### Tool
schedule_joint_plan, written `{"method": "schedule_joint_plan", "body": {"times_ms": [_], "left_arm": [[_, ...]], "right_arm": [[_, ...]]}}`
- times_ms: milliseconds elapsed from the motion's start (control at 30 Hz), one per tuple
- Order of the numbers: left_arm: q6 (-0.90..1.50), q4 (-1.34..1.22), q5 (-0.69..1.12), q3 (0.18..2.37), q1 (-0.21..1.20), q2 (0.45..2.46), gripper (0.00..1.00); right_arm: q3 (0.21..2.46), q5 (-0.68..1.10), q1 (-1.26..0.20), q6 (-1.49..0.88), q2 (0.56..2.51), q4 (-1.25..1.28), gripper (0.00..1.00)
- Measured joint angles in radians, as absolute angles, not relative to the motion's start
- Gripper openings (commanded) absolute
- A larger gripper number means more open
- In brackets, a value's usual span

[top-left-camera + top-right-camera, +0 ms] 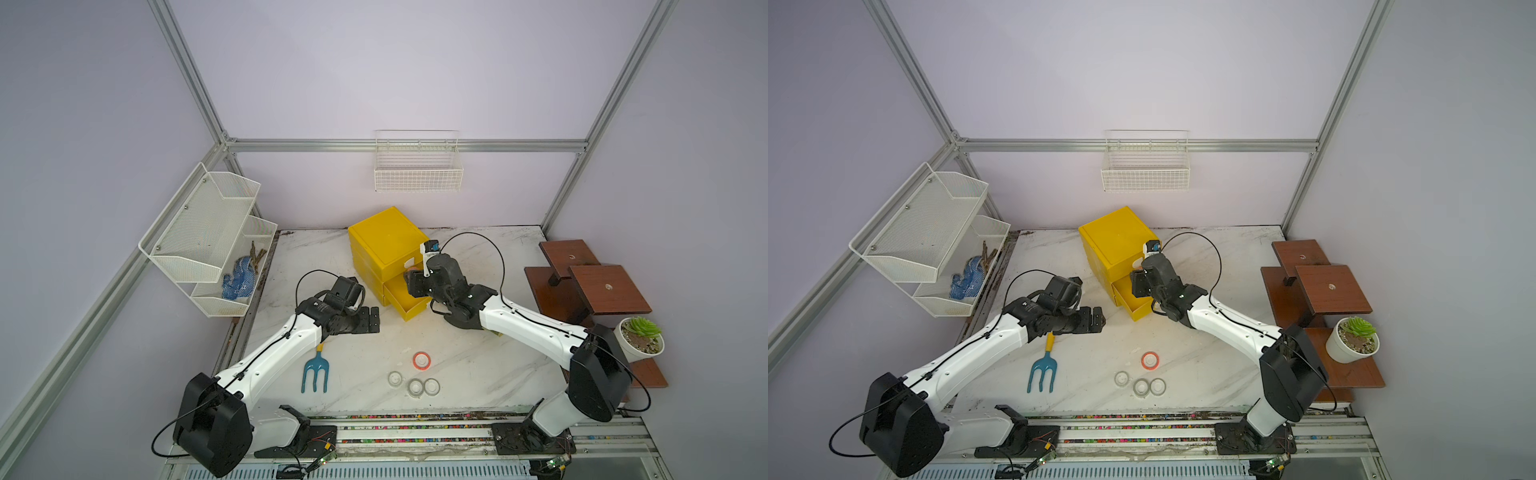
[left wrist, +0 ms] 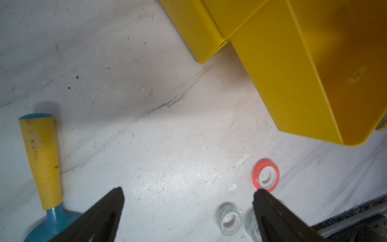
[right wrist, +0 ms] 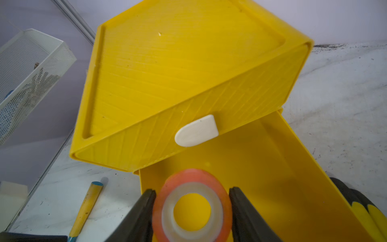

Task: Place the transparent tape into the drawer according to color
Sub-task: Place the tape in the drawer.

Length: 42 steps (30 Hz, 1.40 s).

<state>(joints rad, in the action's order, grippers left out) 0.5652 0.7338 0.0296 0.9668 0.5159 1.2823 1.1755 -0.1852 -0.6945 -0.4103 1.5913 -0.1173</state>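
A white wire rack [image 1: 203,241] hung on the left wall, a blue glove [image 1: 237,278] lying in its lower tier. Near the counter's [image 1: 478,374] left edge, the left gripper [image 1: 376,320] hung above the marble with its jaws spread wide and nothing between them. A blue garden fork [image 1: 316,372] with a yellow handle lay just in front of it.

Toward the middle of the front edge sat three clear-greyish tape rolls [image 1: 415,387] in a loose cluster. An orange-red tape roll [image 1: 421,360] lay flat just behind them.

At the middle of the back edge stood the yellow cabinet [image 1: 384,241]. A lower drawer [image 1: 409,305] was pulled out toward the front, while the drawer above it, with a white tab handle [image 3: 196,131], was closed.

The right gripper [image 3: 192,191] was poised over the open drawer, its jaws pressed on the sides of a second orange-red roll [image 3: 194,175]. That roll was held above the drawer's yellow floor.

On the back wall above the cabinet hung a white wire basket [image 1: 418,174]. Along the right edge stood a brown stepped wooden stand [image 1: 598,286] carrying a white pot [image 1: 640,340] with a green succulent.
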Motion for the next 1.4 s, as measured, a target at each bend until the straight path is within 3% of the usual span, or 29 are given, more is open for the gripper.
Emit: {"method": "schedule_joint_plan", "body": {"times_ms": [300, 533, 733, 867, 1200, 1400], "left_arm": [[0.565, 0.726, 0.018, 0.966, 0.575, 1.282, 1.0], [0.564, 0.726, 0.01, 0.966, 0.607, 1.282, 1.0], [0.556, 0.726, 0.01, 0.972, 0.683, 1.305, 1.0], [0.539, 0.727, 0.01, 1.006, 0.755, 1.389, 1.0], [0.459, 0.765, 0.006, 1.199, 0.937, 1.681, 0.87], [0.401, 0.815, 0.001, 1.315, 1.008, 1.824, 0.85]], "right_arm": [[1.168, -0.181, -0.662, -0.434, 1.597, -0.07, 0.71], [1.153, -0.176, -0.662, -0.453, 1.573, -0.056, 0.73], [1.026, -0.201, -0.661, -0.498, 1.361, -0.054, 0.73], [0.927, -0.242, -0.661, -0.538, 1.212, -0.062, 0.73], [0.675, -0.315, -0.649, -0.629, 0.923, -0.16, 0.75], [0.63, -0.332, -0.646, -0.65, 0.833, -0.208, 0.75]]}}
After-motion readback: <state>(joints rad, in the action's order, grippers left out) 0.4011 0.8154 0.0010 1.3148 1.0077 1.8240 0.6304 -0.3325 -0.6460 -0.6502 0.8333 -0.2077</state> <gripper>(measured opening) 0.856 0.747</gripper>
